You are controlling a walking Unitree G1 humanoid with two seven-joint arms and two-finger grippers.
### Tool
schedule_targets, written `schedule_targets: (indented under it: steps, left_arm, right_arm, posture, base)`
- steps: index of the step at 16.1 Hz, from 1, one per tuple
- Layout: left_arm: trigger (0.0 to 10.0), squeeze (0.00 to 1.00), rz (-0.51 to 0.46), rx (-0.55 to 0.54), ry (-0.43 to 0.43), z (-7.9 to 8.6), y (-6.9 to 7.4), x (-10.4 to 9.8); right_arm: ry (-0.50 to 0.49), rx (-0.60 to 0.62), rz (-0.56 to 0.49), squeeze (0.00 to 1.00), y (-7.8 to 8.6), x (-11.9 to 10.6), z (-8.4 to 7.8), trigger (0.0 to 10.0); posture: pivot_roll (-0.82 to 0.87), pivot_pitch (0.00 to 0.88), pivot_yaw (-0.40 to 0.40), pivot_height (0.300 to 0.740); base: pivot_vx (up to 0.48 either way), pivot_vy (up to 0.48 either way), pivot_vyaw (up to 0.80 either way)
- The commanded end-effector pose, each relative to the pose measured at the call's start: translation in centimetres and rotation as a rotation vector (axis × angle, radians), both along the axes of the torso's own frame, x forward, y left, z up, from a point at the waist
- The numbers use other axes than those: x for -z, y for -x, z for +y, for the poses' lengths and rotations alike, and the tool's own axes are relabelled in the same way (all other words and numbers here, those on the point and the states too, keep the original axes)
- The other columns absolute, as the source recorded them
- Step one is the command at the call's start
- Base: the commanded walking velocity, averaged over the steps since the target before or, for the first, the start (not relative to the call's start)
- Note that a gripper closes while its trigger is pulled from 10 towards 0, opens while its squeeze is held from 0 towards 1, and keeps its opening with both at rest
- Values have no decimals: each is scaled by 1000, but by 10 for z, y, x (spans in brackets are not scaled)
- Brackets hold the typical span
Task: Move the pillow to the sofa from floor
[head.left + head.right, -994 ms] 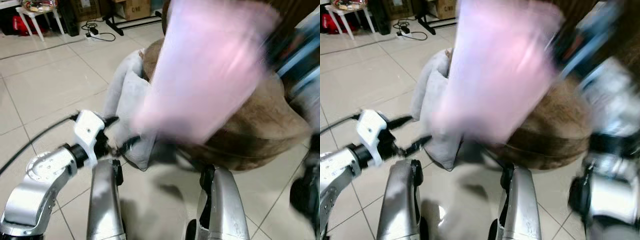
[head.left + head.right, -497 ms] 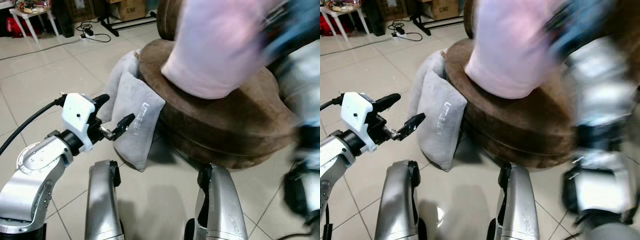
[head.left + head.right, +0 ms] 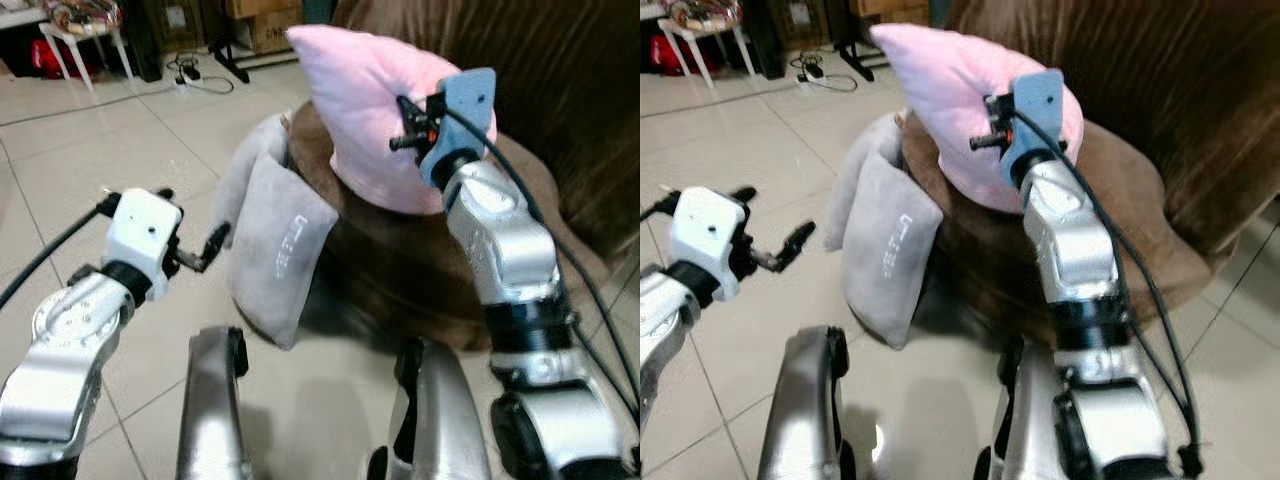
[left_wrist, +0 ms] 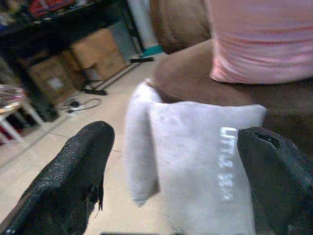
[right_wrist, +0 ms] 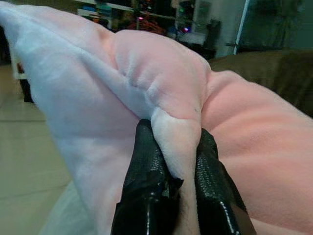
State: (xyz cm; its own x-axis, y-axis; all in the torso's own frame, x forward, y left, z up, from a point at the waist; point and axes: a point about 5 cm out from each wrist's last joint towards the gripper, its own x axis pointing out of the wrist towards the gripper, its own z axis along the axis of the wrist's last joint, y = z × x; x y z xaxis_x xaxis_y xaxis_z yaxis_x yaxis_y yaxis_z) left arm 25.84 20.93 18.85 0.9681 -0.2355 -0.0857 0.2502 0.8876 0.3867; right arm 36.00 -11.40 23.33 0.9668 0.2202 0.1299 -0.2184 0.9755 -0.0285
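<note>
A pink pillow (image 3: 360, 110) rests tilted on the seat of the brown sofa (image 3: 420, 260), one corner pointing up. My right gripper (image 5: 173, 147) is shut on a fold of the pillow's edge, the arm reaching over the seat. Two grey pillows (image 3: 280, 250) stand on the floor and lean against the sofa's front. My left gripper (image 3: 190, 220) hangs open just left of the nearer grey pillow (image 4: 195, 161), with nothing between its fingers (image 4: 73, 171).
Tiled floor (image 3: 90, 170) stretches to the left. A white stool (image 3: 85, 35), a power strip with cables (image 3: 205, 75) and cardboard boxes (image 3: 270, 25) sit at the back. My own silver legs (image 3: 215, 410) stand close to the sofa's front.
The right arm has brought the pink pillow down from the air onto the sofa seat and come to rest. The left gripper stays open beside the grey pillow.
</note>
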Motion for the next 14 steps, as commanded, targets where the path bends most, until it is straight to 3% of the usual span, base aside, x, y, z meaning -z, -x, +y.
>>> schedule_targets:
  steps: [1, 5, 8, 10, 14]
  left_arm:
    - [10000, 0, -7, -15, -10, 1, 0, 1]
    - [10000, 0, -37, -58, -64, -3, 2, 8]
    - [10000, 0, -39, -100, -52, -3, 7, 14]
    - [10000, 0, -38, -129, -56, -1, 8, 17]
    - [10000, 0, -46, -158, -7, -4, 5, 18]
  right_arm:
    - [-13, 45, 51, 0, -1, 10, -9, 10000]
    - [-59, 106, 28, 0, 16, 18, -12, 10000]
    - [-119, 123, 48, 0, 30, 27, -17, 10000]
    - [-60, 155, 46, 0, 41, 33, -21, 10000]
    - [-78, 173, 60, 0, 48, 34, -24, 10000]
  posture:
    - [40, 0, -40, 449]
    - [34, 0, -36, 484]
    - [26, 0, -37, 499]
    - [26, 0, -37, 514]
    - [5, 0, -41, 543]
  base:
    - [0, 0, 0]
    - [0, 0, 0]
    - [0, 0, 0]
    - [0, 0, 0]
    - [0, 0, 0]
